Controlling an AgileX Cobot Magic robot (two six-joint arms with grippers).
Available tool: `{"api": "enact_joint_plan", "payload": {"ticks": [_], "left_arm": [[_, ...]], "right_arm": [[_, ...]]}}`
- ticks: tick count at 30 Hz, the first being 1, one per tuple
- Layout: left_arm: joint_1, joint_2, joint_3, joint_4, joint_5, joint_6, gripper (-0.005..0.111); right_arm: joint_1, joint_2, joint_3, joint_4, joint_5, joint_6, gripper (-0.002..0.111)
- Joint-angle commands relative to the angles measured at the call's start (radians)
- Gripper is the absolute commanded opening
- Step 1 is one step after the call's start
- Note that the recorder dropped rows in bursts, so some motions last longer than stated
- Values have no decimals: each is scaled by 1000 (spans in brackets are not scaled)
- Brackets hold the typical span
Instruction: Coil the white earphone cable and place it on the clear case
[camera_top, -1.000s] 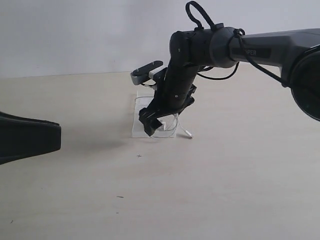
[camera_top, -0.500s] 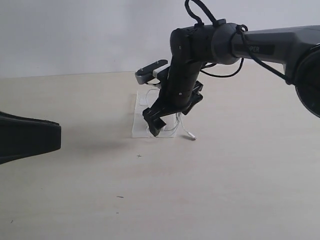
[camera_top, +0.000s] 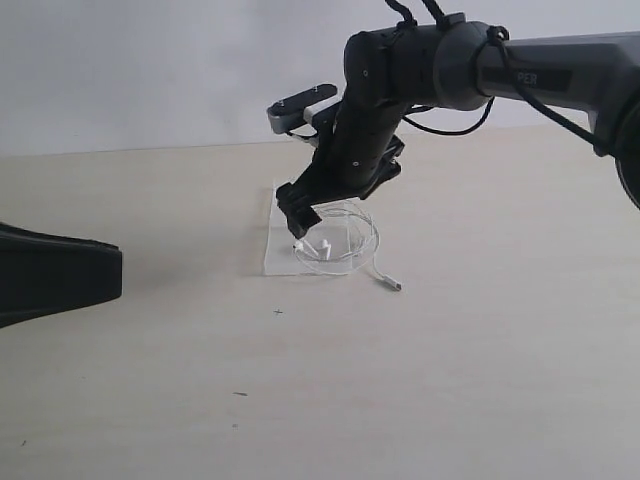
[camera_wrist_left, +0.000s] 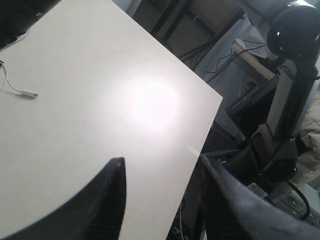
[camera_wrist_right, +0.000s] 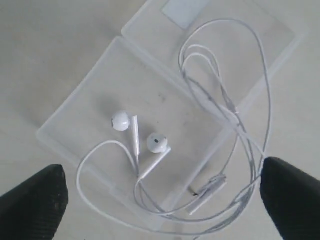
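Observation:
The white earphone cable (camera_wrist_right: 260, 100) lies in loose loops on the clear case (camera_wrist_right: 145, 75), which is laid flat and open. Both earbuds (camera_wrist_right: 121, 120) rest on the case, while the inline remote (camera_wrist_right: 207, 195) and some loops hang past its edge onto the table. In the exterior view the coil (camera_top: 345, 240) sits on the case (camera_top: 280, 255) and the plug (camera_top: 392, 285) trails to the right. My right gripper (camera_wrist_right: 162, 172) hovers open just above it (camera_top: 300, 218), holding nothing. My left gripper (camera_wrist_left: 161, 165) stands open and empty at the far left (camera_top: 110, 272).
The pale wooden table (camera_top: 450, 380) stretches around the case. Its far edge (camera_wrist_left: 200, 135) shows in the left wrist view, with cables and equipment beyond. The right arm (camera_top: 520, 80) reaches in from the upper right.
My right gripper has risen away from the case. The cable's loops now lie spread out on the case and the plug has shifted a little to the right. The left arm has not moved.

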Motion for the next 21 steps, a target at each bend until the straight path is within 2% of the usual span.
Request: {"api": "enact_joint_plan", "payload": {"ticks": [1, 5, 9, 11, 14, 19, 21], "left_arm": [[-4, -4, 5, -6, 5, 4, 45], [-4, -4, 5, -6, 7, 4, 45], [-4, -4, 5, -6, 7, 4, 45], [-4, -4, 5, -6, 7, 4, 45], [-4, -4, 5, -6, 7, 4, 45], [-4, -4, 5, -6, 7, 4, 45], [-4, -4, 5, -6, 7, 2, 45]], "right_arm": [[1, -12, -8, -157, -6, 95, 100], [1, -12, -8, -284, 13, 202, 100], [1, 0, -8, -292, -8, 223, 99], [1, 18, -8, -294, -10, 242, 93], [1, 34, -8, -336, -42, 326, 73], [1, 40, -8, -332, -87, 326, 63], [1, 40, -8, -330, -103, 326, 62]]}}
